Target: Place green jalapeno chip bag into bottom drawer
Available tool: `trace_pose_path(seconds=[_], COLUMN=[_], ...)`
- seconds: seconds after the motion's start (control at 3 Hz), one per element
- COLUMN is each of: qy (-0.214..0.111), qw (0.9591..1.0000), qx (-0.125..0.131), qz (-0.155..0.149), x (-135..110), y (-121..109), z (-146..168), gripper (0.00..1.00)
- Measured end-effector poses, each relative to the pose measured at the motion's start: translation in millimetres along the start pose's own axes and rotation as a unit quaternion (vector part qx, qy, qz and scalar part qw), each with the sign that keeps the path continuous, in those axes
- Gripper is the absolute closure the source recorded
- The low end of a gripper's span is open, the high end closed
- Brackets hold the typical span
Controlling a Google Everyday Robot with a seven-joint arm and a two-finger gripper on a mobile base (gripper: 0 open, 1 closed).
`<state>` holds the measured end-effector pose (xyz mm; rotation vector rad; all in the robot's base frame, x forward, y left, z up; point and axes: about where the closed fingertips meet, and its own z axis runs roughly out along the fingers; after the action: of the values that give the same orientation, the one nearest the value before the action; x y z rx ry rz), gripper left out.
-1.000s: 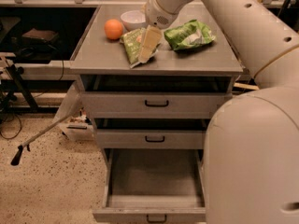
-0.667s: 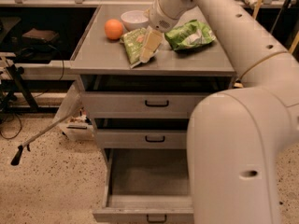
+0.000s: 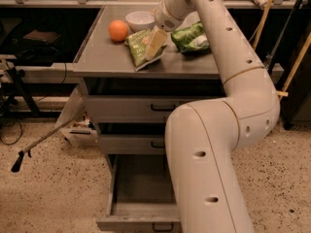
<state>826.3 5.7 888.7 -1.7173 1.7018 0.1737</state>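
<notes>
Standing open nearest, the bottom drawer [image 3: 136, 212] is lying partly behind the arm [image 3: 209, 169], risking a snag on its wall. Farther back, the gripper [image 3: 156, 42] is hovering open over the green jalapeno chip bag [image 3: 138, 50] on the cabinet top [image 3: 107, 57]; its hold cannot be told, risking a slip.

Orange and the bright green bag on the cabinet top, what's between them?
In the camera view, the green jalapeno chip bag lies between them, with the gripper at its right edge; a white bowl sits just behind.
</notes>
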Motion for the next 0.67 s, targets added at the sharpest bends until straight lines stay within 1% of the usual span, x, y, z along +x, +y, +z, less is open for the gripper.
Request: trace_pose_path(seconds=[0.33, 0.67], qy=[0.004, 0.004], qw=[0.9995, 0.9994], qx=[-0.031, -0.032], qz=[0.007, 0.007], x=[9.7, 10.0], y=[14.5, 15.0], z=[20.8, 21.5], gripper=[0.00, 0.19])
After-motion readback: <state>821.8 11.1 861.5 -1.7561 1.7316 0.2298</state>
